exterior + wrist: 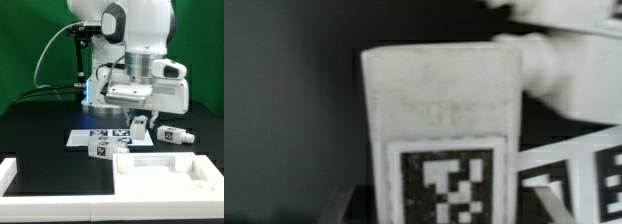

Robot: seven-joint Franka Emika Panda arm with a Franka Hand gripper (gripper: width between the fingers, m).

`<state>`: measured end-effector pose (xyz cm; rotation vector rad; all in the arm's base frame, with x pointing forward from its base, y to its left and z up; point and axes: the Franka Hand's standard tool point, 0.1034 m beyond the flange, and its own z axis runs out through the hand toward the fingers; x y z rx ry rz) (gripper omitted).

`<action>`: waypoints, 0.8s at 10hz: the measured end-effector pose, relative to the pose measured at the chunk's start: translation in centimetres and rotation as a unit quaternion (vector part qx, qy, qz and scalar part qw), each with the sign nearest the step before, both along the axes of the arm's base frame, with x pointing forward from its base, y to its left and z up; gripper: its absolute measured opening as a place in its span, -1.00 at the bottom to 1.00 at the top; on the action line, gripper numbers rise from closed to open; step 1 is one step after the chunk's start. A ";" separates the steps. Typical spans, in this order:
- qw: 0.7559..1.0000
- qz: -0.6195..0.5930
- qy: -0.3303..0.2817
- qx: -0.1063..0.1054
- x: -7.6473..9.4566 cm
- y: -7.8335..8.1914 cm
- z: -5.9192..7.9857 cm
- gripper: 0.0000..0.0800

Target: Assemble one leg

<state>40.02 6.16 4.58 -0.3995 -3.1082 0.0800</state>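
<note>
Three legs can be counted in the exterior view, and more may be hidden behind the arm. Going from that view's left:

- A white L-shaped rail (pixel 18 172) is cut off at the frame corner.
- The marker board (pixel 85 135) is flat on the black table (pixel 40 135), with its far edge in the arm's shadow.
- The front leg (pixel 105 148) lies just before the board.
- The middle leg (pixel 140 126) is held in the gripper (pixel 136 112), above the table. The fingers show on either side of the leg, and the claw is closed on it.
- The right leg (pixel 172 135) lies on its side, apart from the others.
- The large white tray piece (pixel 190 170) is in front and cropped by the frame.

In the wrist view a blurred white block (pixel 438 100) stands in the middle of the frame. Its tag (pixel 446 185) is unreadable. A second tagged piece (pixel 580 180) is cut off at the edge. The fingers show at the bottom, on either side of the block.
</note>
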 end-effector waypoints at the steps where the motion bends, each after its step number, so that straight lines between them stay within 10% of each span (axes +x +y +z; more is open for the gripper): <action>1: 1.000 0.010 0.004 0.003 -0.1 -0.3 -0.3 -0.29; 5: 1.000 -0.007 0.009 0.001 -0.5 -0.6 -0.8 -0.29; 8: 0.999 -0.001 0.039 0.012 -0.9 -0.3 -3.8 -0.29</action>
